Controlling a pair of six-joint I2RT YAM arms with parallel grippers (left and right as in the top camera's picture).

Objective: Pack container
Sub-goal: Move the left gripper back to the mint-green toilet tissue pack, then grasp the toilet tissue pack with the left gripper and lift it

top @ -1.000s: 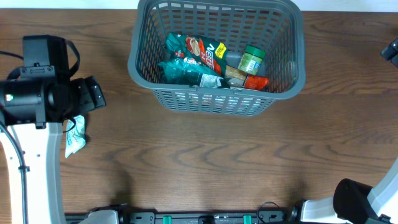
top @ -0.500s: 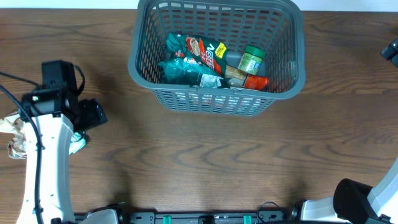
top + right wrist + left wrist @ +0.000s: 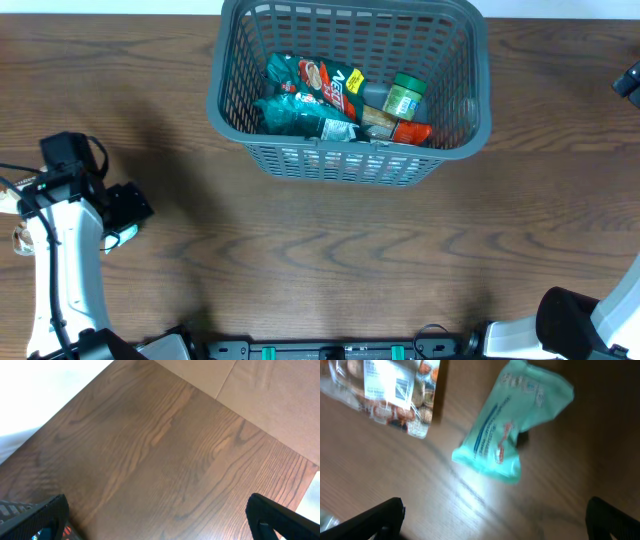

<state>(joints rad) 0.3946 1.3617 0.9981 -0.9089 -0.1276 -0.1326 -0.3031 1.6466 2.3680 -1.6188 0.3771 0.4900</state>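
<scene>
Basket: the grey basket [image 3: 345, 165] stands upright at the far edge of the table [image 3: 330, 265], near the middle, mouth up.
Inside it: red-and-green bags [image 3: 315, 85] piled on the left of the floor and a green-lidded jar [image 3: 405, 97] on the right, all low against the near wall.
Left gripper: the left gripper [image 3: 494, 510] is spread wide with nothing between its fingers, looking down on the teal packet and the clear bag.
Teal packet: the teal packet [image 3: 512, 442] lies flat and crumpled on the table just beyond the fingertips, roughly centred between them, and no finger touches it.
Clear bag: the clear bag [image 3: 390, 395] of snacks, white label up, lies near the teal packet on its left in the wrist view, apart from it.
Basket from left gripper: well apart. Overhead, the gripper is low by the table's left edge, and the basket is off to its right and farther from the robot.
Right gripper: the right gripper [image 3: 157, 502] is also wide open and empty, over bare wood by a table corner.
Basket from right gripper: a sliver of grey lattice shows in the bottom-left corner of the right wrist view, beside one finger. Overhead, a tip of this arm shows at the right edge, level with the basket and apart from its rim.
</scene>
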